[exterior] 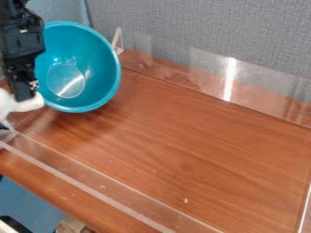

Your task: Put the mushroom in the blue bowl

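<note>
The blue bowl (79,68) stands tipped on its side at the far left of the wooden table, its opening facing right and toward the camera. My gripper (24,88) hangs just left of the bowl's rim, pointing straight down, with its jaws drawn together. Right under the fingertips is the mushroom (17,102). Its cream-white stem shows. The jaws seem to pinch the mushroom, which sits low, near the table surface and outside the bowl.
A clear acrylic wall (231,73) runs along the back of the wooden table (183,136), and a clear rail (85,177) lines the front edge. A grey fabric panel stands behind.
</note>
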{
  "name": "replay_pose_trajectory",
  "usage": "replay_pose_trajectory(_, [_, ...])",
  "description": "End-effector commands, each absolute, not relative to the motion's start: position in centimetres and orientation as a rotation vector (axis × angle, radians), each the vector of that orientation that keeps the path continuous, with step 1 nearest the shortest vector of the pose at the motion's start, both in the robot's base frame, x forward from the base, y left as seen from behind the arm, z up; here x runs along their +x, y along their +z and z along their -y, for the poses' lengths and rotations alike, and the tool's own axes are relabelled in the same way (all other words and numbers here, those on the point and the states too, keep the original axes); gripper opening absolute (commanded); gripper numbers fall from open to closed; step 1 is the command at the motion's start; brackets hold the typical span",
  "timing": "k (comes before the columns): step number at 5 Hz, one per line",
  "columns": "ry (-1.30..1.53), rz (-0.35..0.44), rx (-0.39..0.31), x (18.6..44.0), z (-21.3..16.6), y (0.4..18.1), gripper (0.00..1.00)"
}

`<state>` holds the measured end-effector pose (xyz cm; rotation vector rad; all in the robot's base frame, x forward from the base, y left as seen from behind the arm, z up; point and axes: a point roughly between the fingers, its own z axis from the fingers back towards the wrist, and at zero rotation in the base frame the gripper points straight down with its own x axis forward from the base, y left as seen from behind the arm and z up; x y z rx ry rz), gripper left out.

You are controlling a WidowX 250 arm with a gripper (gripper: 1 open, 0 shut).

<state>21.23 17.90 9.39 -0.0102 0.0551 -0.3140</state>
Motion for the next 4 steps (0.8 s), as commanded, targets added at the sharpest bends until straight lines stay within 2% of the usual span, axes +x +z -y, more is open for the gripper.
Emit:
replay_pose_trajectory(1, [-0.289, -0.021, 0.037, 21.27, -18.7, 10.99, 0.0])
replay_pose_trajectory(4, [-0.262, -0.036, 0.027, 20.88, -18.58, 10.75, 0.0])
